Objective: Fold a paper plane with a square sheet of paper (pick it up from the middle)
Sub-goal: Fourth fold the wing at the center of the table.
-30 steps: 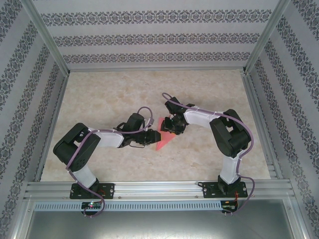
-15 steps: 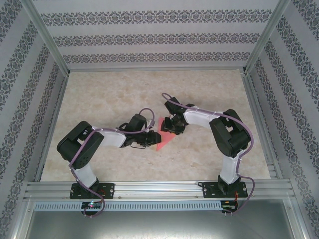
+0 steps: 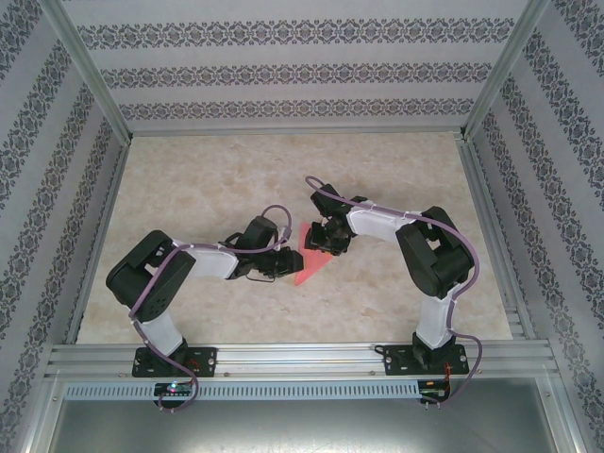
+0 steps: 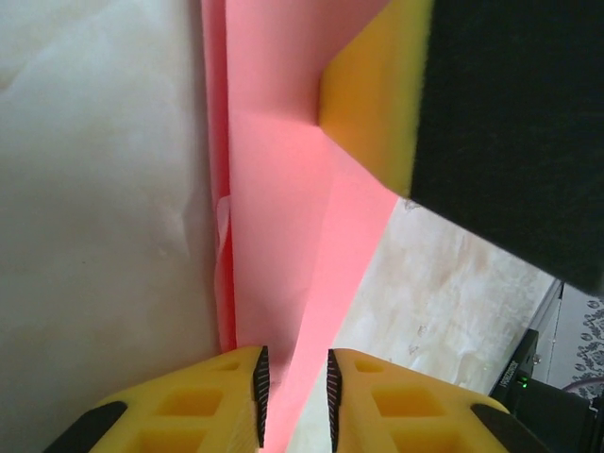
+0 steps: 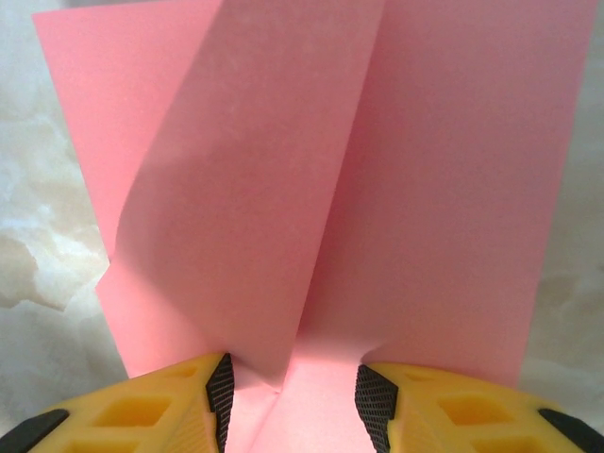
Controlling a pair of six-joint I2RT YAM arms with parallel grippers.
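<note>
While both arms reach toward mid-frame in the top view, a thin salmon-pink paper sheet (image 3: 310,267), folded to a pointed wedge, lies flat on the beige marbled table (image 3: 208,179) just below centre. Its point aims to the lower left of the frame.

Left gripper (image 3: 283,263): comes in from the left and meets the paper's left edge. In the left wrist view the left gripper (image 4: 293,401) sits at bottom centre. Its yellow fingers with black ribbed pads stand a narrow gap apart. A raised strip of the paper (image 4: 283,189) runs up the frame from that gap. Cannot tell whether the pads actually pinch it.

Right gripper (image 3: 319,243): sits over the wedge's upper right part. In the left wrist view one of its yellow fingers (image 4: 373,94) rests on the paper at upper right. In the right wrist view the right gripper (image 5: 293,396) is at the bottom edge, jaws clearly apart, nothing clamped. The paper (image 5: 377,189) spreads up the frame ahead of them. A lengthwise crease rises from between the pads, and the left flap lifts slightly.

Patterned walls (image 3: 302,66) enclose the table.
</note>
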